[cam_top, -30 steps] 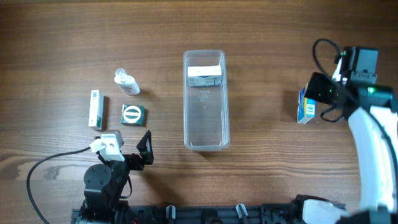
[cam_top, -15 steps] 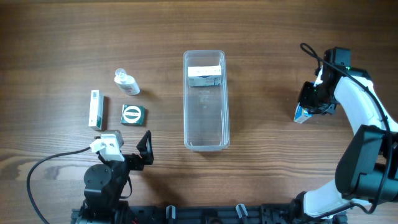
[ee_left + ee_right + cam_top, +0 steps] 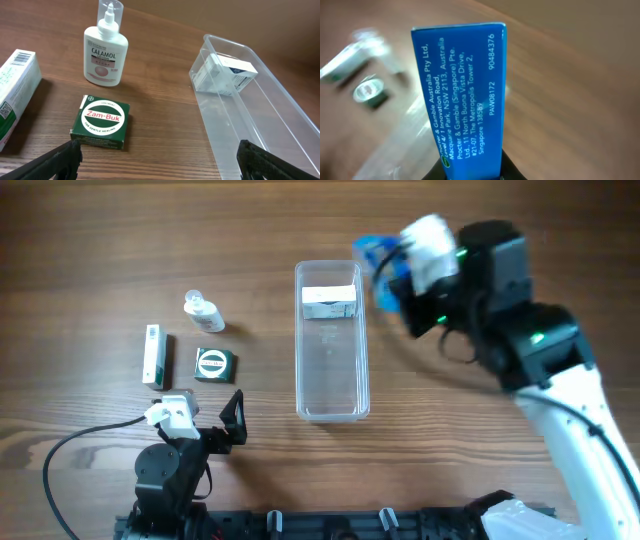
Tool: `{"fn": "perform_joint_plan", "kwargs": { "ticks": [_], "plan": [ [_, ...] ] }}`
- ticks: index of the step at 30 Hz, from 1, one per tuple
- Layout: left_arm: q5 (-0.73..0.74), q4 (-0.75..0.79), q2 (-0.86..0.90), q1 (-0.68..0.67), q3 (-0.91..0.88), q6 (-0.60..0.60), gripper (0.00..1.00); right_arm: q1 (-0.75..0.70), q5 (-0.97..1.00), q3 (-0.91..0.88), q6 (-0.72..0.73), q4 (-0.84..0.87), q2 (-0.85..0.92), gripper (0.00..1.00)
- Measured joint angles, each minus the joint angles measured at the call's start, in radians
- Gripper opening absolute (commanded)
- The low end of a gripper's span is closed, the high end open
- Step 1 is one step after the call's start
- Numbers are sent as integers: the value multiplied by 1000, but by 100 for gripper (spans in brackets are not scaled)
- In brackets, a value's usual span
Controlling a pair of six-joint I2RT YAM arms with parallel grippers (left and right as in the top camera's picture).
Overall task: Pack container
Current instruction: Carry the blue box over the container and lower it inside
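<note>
**Blue carton held beside the container, to be packed**

At the left, a long white box (image 3: 153, 355), a Calamol bottle (image 3: 204, 312) and a Zam-Buk box (image 3: 213, 364) are seen on the table. The left gripper (image 3: 160, 154) is spread wide and holds nothing. The container (image 3: 331, 395) is set lengthwise at the centre, with a white box (image 3: 329, 302) at its far end. A blue carton (image 3: 462, 95) is clamped at one end by the right gripper (image 3: 472, 171), near the tub's far right corner. The carton is best turned along the tub, lowered into the bare near part and released only below the rim.
</note>
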Motion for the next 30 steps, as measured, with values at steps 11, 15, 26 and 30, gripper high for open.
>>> {"fn": "perform_joint_plan", "kwargs": {
  "ticks": [11,15,26,30],
  "plan": [
    [0,0,0,0,0,0,100,248,217,0,-703,-25,383,4],
    [0,0,0,0,0,0,100,245,251,2,-781,-11,430,4],
    [0,0,0,0,0,0,100,171,204,2,-823,47,482,4],
    [0,0,0,0,0,0,100,171,176,2,-830,78,517,4]
  ]
}}
